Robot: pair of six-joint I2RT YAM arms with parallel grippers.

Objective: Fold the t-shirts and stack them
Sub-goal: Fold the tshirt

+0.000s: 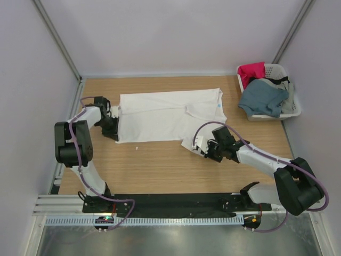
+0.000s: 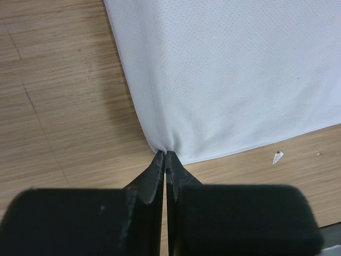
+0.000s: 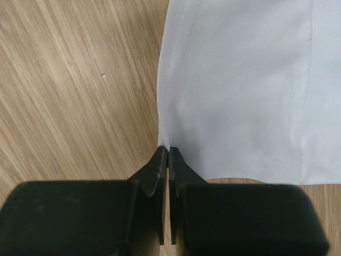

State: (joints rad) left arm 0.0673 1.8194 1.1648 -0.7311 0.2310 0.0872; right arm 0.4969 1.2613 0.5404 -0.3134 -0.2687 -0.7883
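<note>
A white t-shirt (image 1: 165,114) lies spread flat on the wooden table, its neck at the right. My left gripper (image 1: 116,134) is shut on the shirt's near left corner (image 2: 165,148). My right gripper (image 1: 198,145) is shut on the shirt's near right edge, by the sleeve (image 3: 168,144). A slate blue t-shirt (image 1: 264,98) and a red-pink t-shirt (image 1: 250,72) lie heaped in the white basket (image 1: 294,109) at the far right.
The table's left edge runs along a metal rail (image 1: 65,138) next to the left arm. A tiny white scrap (image 2: 277,157) lies on the wood near the shirt's front hem. Bare wood (image 1: 154,165) lies between the shirt and the arm bases.
</note>
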